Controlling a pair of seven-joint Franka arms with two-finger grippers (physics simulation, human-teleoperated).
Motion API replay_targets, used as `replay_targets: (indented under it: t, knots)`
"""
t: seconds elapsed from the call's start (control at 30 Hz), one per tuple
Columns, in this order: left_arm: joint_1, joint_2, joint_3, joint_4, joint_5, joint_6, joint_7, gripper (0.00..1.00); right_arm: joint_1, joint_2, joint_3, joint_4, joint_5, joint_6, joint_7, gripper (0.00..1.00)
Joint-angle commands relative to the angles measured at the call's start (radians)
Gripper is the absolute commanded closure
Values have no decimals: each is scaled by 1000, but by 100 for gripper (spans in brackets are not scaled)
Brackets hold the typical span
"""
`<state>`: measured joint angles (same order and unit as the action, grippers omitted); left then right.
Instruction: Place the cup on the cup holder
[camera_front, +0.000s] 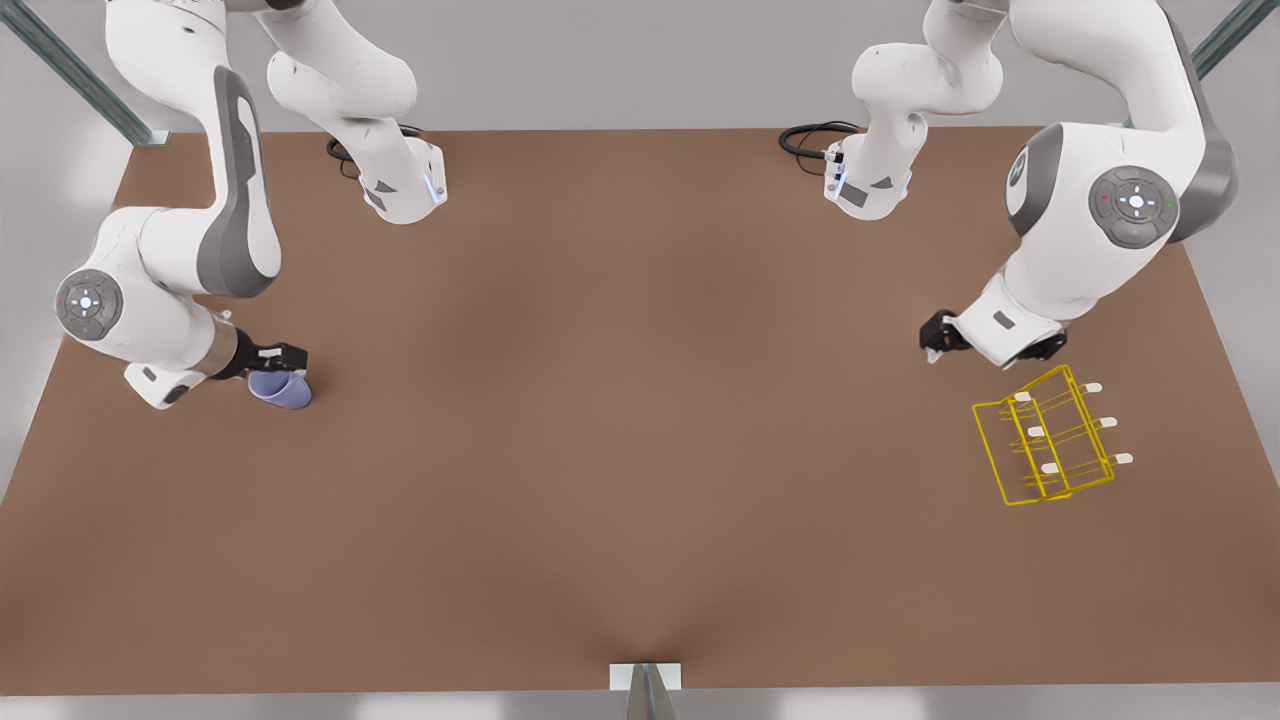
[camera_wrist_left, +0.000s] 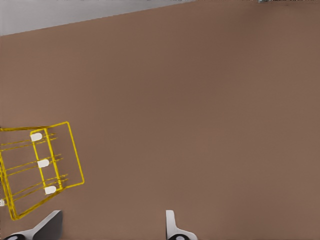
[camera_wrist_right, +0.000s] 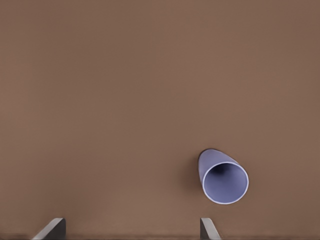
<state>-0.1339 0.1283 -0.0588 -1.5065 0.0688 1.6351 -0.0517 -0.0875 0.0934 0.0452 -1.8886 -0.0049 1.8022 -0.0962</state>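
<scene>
Right wrist view shows the open mouth of the cup, standing upright just ahead of one fingertip of the right gripper, fingers apart and empty. Left wrist view shows the cup holder beside the spread, empty fingers of the left gripper. In the front view, bare table separates cup and holder, well apart.
</scene>
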Motion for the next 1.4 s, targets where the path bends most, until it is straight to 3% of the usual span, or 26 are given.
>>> replay_targets:
  t: [0.0, 0.2, 0.37, 0.5, 0.77, 1.2, 1.37]
  knots:
    - [-1, 1, -3, 0, 9, 37, -11, 0, -26, -4, -1, -52, 8, 158, -28, 0]
    - [7, 22, 2, -1, 5, 63, -10, 0, -84, 51, -2, -175, 6, 325, -33, 0]
    - [8, 24, 2, -1, 13, 66, -8, 0, -120, 92, -2, -175, 5, 342, -37, 0]
    - [8, 24, 79, 2, 69, 78, -4, 0, -147, 129, -2, -175, -3, 368, -45, 0]
    - [0, 25, 60, -6, 29, 63, -4, 0, -216, 218, -2, -178, -32, 459, -115, 0]
    - [0, 31, 59, -12, 28, 63, -4, 0, -212, 209, -1, -228, -40, 365, -102, 0]
    - [0, 31, 59, -12, 28, 63, -4, 0, -212, 224, -1, -250, -52, 368, -103, 11]
